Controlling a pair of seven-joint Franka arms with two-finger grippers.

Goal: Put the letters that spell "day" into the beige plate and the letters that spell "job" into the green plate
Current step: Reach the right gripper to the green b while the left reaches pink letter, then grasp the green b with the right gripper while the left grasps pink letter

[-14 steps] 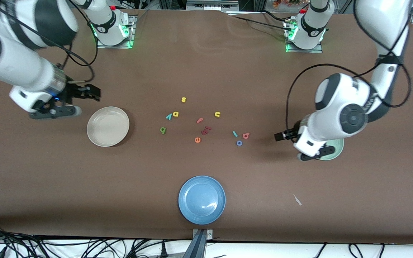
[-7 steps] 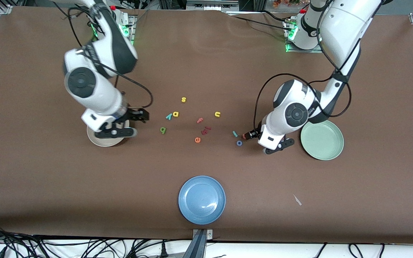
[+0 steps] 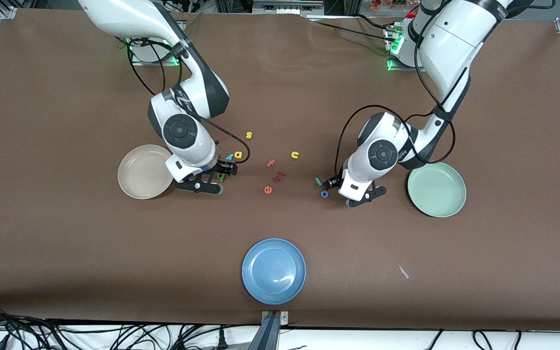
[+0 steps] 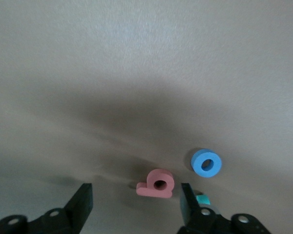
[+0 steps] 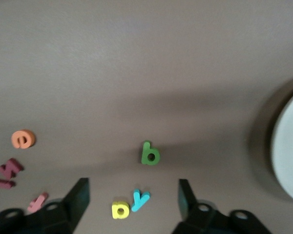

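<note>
Round cream-beige plate (image 3: 146,171) lies empty toward the right arm's end of the table. Just beside it the right gripper (image 5: 132,195) hangs low with fingers spread, the small green foam b (image 5: 150,153) on the table between them, free. Yellow a (image 5: 120,209) and teal y (image 5: 140,199) lie near.

The left gripper (image 4: 136,202), released too, straddles the pink-red b (image 4: 156,183); blue ring o (image 4: 205,163) and teal j (image 3: 318,182) lie beside. The pale mint-green plate (image 3: 436,189) sits empty nearby.

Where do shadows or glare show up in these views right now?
Front view: a white glint on the round blue plate. Left wrist view: a broad dark shadow on the table above the pink foam letter b. Right wrist view: a shadow band edges the cream-beige plate.
</note>
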